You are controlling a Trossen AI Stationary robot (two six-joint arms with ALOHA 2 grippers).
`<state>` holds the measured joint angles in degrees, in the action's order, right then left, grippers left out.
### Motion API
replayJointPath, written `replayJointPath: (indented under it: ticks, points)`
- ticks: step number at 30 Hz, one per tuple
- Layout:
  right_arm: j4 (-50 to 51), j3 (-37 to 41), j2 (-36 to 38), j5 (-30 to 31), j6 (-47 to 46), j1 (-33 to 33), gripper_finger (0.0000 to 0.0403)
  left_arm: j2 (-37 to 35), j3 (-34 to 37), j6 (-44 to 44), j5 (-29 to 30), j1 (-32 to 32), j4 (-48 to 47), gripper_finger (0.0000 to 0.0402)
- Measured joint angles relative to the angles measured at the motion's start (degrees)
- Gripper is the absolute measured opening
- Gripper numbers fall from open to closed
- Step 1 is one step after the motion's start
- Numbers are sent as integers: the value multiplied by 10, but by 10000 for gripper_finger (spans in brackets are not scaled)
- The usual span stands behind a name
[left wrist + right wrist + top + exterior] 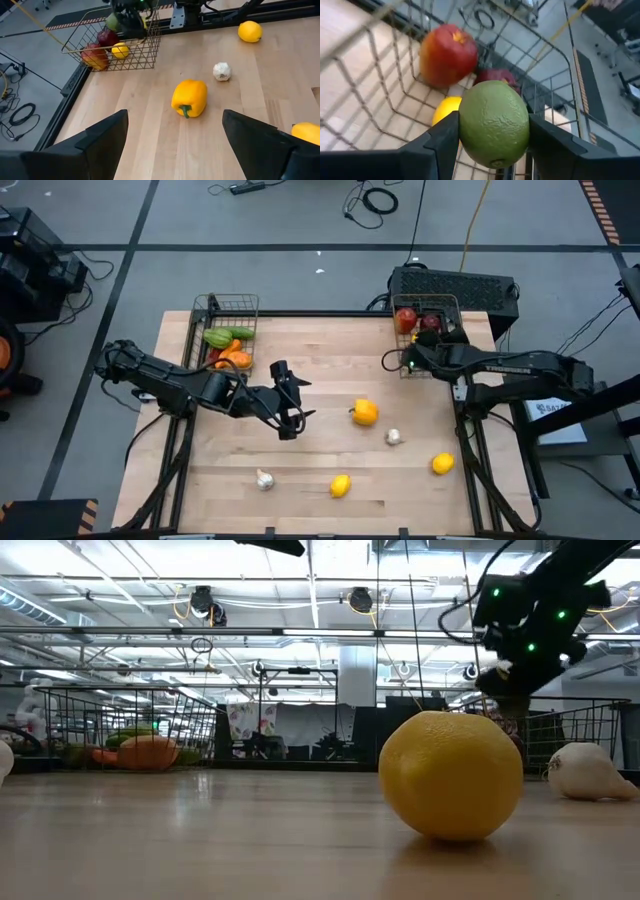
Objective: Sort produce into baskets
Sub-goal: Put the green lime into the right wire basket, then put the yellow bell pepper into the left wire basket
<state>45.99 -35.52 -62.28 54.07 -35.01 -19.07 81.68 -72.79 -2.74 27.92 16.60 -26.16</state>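
My right gripper (492,137) is shut on a round green fruit (494,124) with pebbled skin, at the near rim of the right wire basket (428,315). That basket holds red apples (448,55) and a lemon (446,109). My left gripper (175,114) hangs open above the table's middle, pointing toward a yellow pepper (190,97) that lies on the wood. The left basket (230,330) holds green and orange produce. Two lemons (443,464) (340,485) and two garlic bulbs (394,437) (264,479) lie loose on the table. My right gripper pinches the green fruit between its two fingers, one on each opposite side (462,130). The fruit is lifted clear, with the basket's mesh floor and the fruit in it showing beyond and below.
A black box (455,288) stands behind the right basket, off the table's far edge. In the low view a lemon (452,775) sits close to the camera with a garlic bulb (588,772) to its right. Bare wood lies between the loose pieces.
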Motion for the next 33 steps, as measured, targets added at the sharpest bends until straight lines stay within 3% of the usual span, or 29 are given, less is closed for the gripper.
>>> replayJointPath:
  ticks: [4,12,16,19,27,33]
  points:
    - [-11,4,-11,-34,24,-13,226,0,0,0,0,0,1,331]
    - [-35,-6,3,-38,59,-16,293,0,0,-11,0,0,0,331]
    - [-34,-28,30,-41,75,-15,301,0,0,-11,0,0,0,331]
    - [-40,-53,63,-75,85,-4,300,0,0,-11,0,0,0,331]
    - [-155,-79,195,-274,118,119,299,36,1,6,-22,0,15,331]
    - [-186,-79,214,-297,104,266,299,116,1,19,-58,-3,113,331]
